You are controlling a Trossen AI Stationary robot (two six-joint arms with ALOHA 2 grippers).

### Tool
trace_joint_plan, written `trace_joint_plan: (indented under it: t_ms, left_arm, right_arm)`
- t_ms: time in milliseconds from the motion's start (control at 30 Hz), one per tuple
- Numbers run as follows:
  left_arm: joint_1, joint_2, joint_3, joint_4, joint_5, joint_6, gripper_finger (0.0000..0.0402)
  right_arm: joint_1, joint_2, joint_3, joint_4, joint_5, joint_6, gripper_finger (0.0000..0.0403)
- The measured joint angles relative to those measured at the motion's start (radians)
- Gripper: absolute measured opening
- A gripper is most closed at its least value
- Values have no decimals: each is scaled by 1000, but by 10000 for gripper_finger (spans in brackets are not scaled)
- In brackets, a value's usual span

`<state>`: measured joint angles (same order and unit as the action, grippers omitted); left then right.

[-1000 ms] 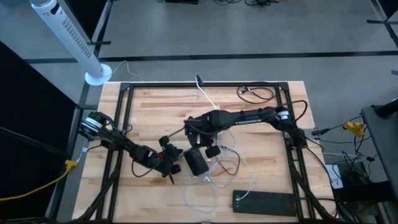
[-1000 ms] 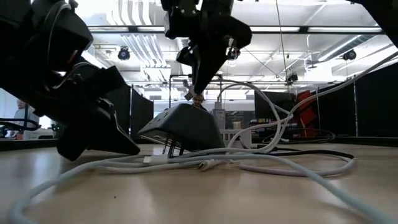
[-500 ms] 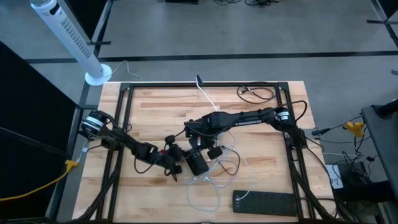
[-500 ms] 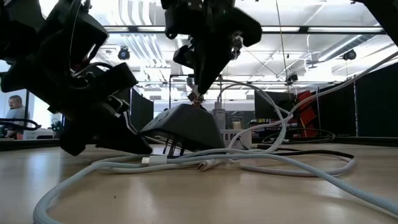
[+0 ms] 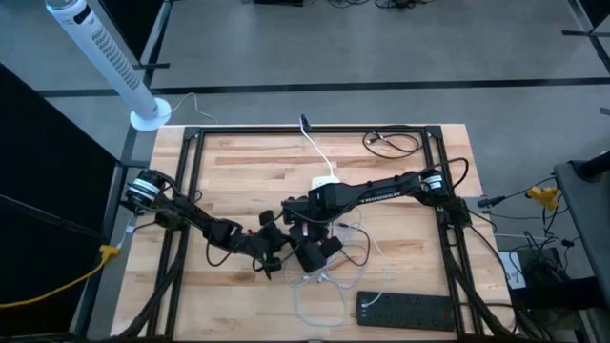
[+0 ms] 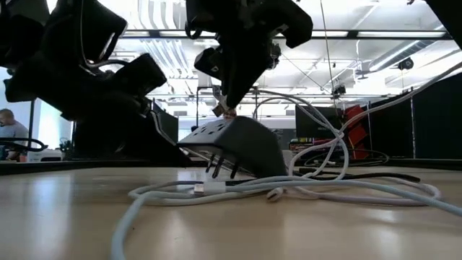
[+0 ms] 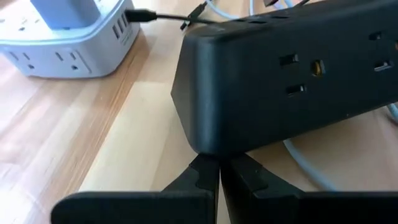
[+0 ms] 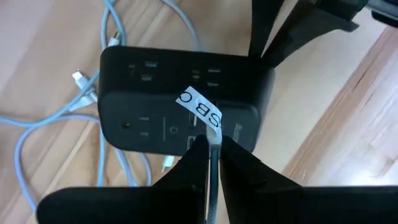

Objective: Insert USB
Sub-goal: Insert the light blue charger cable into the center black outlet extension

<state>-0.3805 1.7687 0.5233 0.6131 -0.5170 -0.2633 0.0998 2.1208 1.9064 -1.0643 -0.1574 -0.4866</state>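
Note:
A black power block [image 5: 315,253] stands tilted on its prongs [image 6: 220,170] among loose white cables [image 6: 303,189]. My right gripper [image 8: 211,147] hangs over it, pointing steeply down, shut on a USB cable with a white "USB C" tag [image 8: 200,106]. In the low view the plug [image 6: 226,111] sits right at the block's upper face [image 6: 216,128]. My left gripper [image 7: 219,169] is shut and low beside the block [image 7: 286,74], on its left-edge side. My left gripper presses its shut fingertips [image 7: 208,167] against the block's lower corner [image 7: 205,148], coming at a downward slant from the table's left. My right gripper pinches the USB cable just behind the tag [image 8: 213,127] between two fingers, from above. Its own fingers hide the plug's tip.
A light multi-socket hub [image 7: 68,37] with a black cable plugged in lies beyond the block. A black power strip [image 5: 405,310] lies near the front edge, a white charger [image 5: 324,183] sits mid-table, and dark cables [image 5: 391,143] are at the far right.
My left gripper has gone toward the table's right edge and turned, pushing the block, which has slid that way and swung round. My right gripper has followed toward the near edge, staying shut on the cable over the block.

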Motion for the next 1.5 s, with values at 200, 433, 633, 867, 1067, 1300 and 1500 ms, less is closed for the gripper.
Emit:
trace_joint_plan:
  t_ms: [200, 433, 633, 867, 1067, 1300, 1500]
  left_arm:
    - [0, 0, 24, 3, -9, 25, 0]
    - [0, -2, 26, 5, -12, 37, 0]
    - [0, -2, 26, 4, -13, 38, 0]
    - [0, -2, 26, 4, -14, 38, 0]
    - [0, -2, 26, 5, -14, 38, 0]
    - [-3, -2, 53, 2, -14, 64, 0]
    - [-4, -2, 58, 3, -14, 72, 0]
  right_arm:
    - [8, 0, -2, -16, 68, 50, 12]
    - [7, -1, -5, -76, 105, 84, 12]
    - [15, -1, -5, -96, 101, 102, 12]
    - [44, -1, -5, -98, 95, 110, 12]
    - [44, -1, -5, -97, 106, 130, 12]
    - [47, 8, -4, -106, 105, 127, 12]
    - [44, 8, -4, -110, 105, 135, 12]
